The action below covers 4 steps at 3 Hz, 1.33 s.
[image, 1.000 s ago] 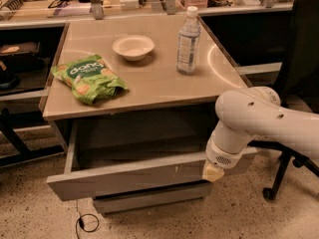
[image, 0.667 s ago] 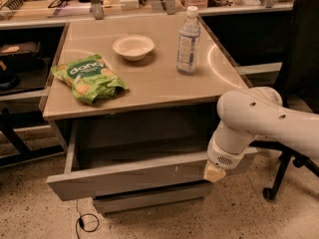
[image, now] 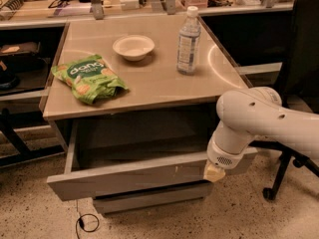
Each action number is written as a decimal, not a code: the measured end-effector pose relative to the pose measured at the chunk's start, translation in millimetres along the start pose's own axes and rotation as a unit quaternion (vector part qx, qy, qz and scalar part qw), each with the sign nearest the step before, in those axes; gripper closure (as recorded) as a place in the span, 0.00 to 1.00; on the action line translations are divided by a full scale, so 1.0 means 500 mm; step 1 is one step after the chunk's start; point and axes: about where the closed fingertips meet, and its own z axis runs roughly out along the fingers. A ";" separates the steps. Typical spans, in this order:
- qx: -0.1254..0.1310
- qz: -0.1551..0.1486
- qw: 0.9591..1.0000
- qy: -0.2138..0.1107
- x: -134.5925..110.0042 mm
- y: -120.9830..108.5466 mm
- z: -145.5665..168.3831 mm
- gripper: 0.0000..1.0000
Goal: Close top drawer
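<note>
The top drawer [image: 124,176] is a wide grey box drawer under the table top. It stands pulled out toward me, its long flat front panel low in the view and its inside showing. My gripper [image: 213,172] is at the right end of the front panel, at the tip of the white arm [image: 259,121]. It sits against the front panel's right end.
On the table top [image: 154,78] lie a green snack bag [image: 88,77], a white bowl [image: 133,47] and a clear water bottle [image: 188,40]. A shorter grey drawer front [image: 149,198] sits below. A black chair [image: 294,148] stands at the right. A cable loop [image: 87,222] lies on the floor.
</note>
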 end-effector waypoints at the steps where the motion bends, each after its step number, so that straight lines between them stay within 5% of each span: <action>1: 0.000 0.000 1.000 0.000 0.000 0.000 0.000 0.11; 2: 0.000 0.000 1.000 0.000 0.000 0.000 0.000 0.00; 3: 0.000 0.000 1.000 0.000 0.000 0.000 0.000 0.00; 4: 0.000 0.000 1.000 0.000 0.000 0.000 0.000 0.19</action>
